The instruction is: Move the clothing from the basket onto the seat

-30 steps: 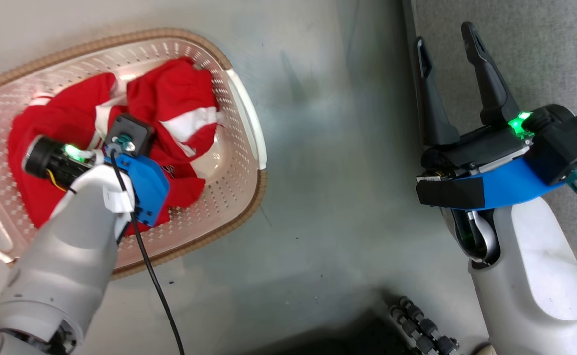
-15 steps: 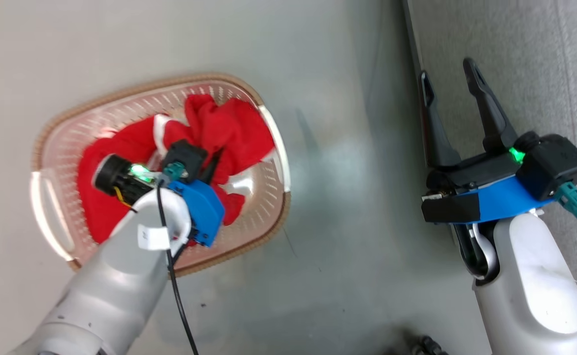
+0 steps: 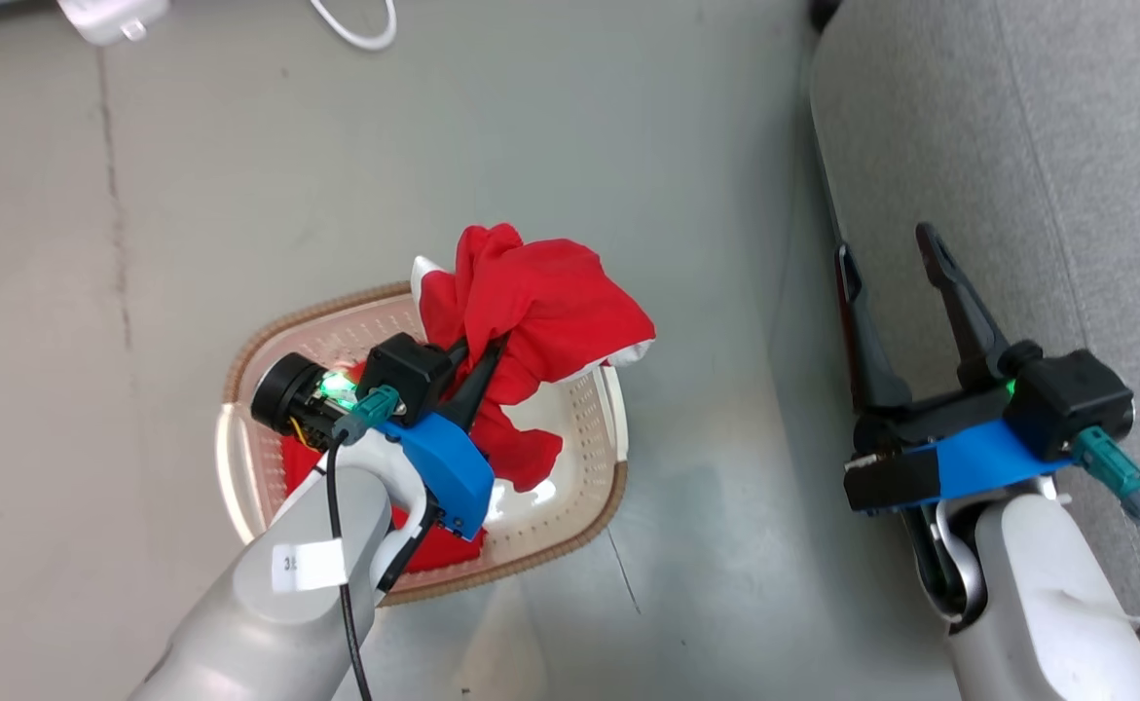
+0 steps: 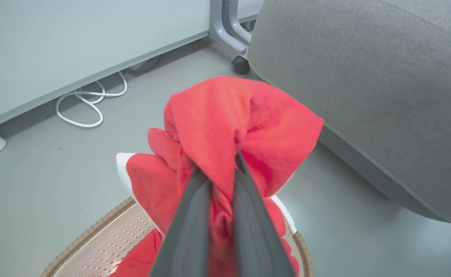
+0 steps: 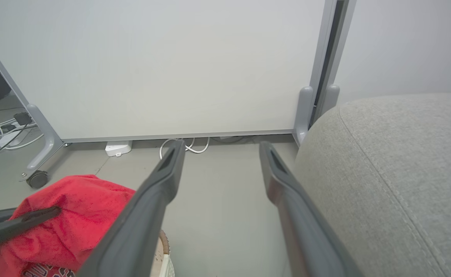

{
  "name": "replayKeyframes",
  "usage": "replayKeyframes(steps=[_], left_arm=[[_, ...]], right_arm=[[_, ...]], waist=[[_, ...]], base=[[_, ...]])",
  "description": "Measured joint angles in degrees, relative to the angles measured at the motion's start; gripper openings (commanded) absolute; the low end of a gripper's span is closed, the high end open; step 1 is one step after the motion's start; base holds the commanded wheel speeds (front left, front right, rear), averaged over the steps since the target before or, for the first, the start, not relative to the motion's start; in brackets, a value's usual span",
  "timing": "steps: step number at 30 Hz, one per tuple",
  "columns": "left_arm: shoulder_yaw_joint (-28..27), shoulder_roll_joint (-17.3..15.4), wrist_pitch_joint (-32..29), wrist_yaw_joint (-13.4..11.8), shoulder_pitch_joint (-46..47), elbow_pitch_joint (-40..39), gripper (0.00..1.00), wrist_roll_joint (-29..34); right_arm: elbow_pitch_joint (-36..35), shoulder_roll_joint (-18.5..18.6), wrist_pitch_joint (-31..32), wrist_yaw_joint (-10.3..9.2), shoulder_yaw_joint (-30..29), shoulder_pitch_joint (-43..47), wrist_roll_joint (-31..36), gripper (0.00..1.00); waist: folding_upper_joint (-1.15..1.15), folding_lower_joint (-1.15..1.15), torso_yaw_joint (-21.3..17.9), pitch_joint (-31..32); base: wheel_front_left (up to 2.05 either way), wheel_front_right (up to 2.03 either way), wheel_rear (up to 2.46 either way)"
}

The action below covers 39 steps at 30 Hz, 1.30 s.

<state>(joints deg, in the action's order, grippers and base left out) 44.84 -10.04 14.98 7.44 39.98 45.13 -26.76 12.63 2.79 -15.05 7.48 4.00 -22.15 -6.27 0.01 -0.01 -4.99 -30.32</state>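
The left gripper (image 3: 494, 343) has its fingers (image 4: 190, 215) clenched on a bunched fold of the clothing (image 3: 550, 302). The red bundle hangs above the far right end of the basket (image 3: 570, 531), its lower part trailing down inside, with more red fabric lying on the basket's bottom under the arm. The seat (image 3: 1017, 146) lies to the right, well apart from the basket across a strip of bare floor (image 3: 706, 243). The right gripper (image 3: 883, 241) hovers beside the seat's left edge, its fingers spread wide and empty. The pinch takes only a narrow fold, so by my judgement a quick swing to the right could let the soft cloth slide out and drop on the floor short of the seat. The trailing part could also catch on the basket's rim or handle and drag or tip the light basket. If the garments are tangled, one may ride partway up and fall off midway. The spread right fingers stand in the likely path, and loose cloth could snag on them.
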Motion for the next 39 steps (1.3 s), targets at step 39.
replayKeyframes(steps=[39], left_arm=[[-5.49,-0.46,0.00,0.00,-8.57,-17.07,0.00,6.67]], right_arm=[[3.44,0.74,0.00,0.01,-0.36,16.90,0.10,1.00]], waist=[[-0.01,0.00,5.89,28.52]], base=[[0.00,0.00,0.00]])
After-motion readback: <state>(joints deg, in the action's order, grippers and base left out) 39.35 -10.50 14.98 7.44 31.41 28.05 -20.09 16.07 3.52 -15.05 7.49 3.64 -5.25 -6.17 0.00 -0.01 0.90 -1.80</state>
